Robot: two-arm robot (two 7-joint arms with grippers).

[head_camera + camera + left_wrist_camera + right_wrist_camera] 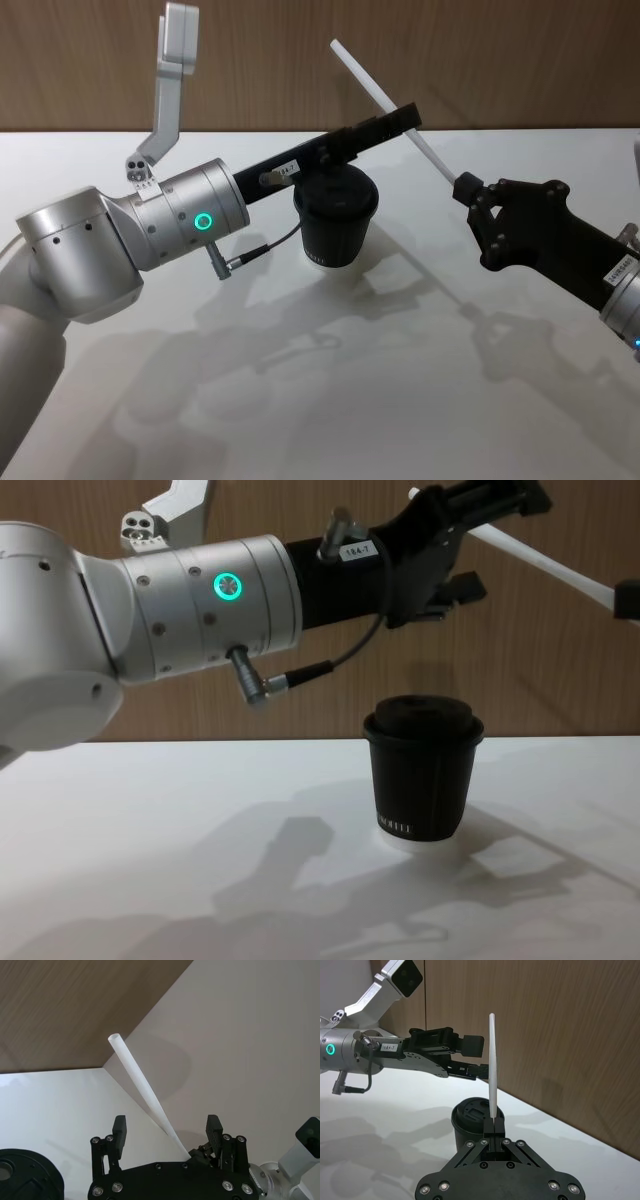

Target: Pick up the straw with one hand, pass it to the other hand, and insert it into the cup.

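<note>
- Above the cup [337,225], the left gripper [405,120] reaches out on its silver wrist [190,215], whose green ring light glows. Its fingers [119,1132] stand wide apart, one on each side of the straw [365,75], and neither touches it.
- To the right of the cup and raised off the table [400,400], the right gripper [466,188] pinches the straw's lower end between closed fingertips.
- The white straw slants up and to the left from that grip. It passes through the left gripper's gap, and its open top end is free in the air in front of the wooden wall [520,60].
- The black ribbed cup stands upright on the white table with its domed lid on, apart from the straw.
</note>
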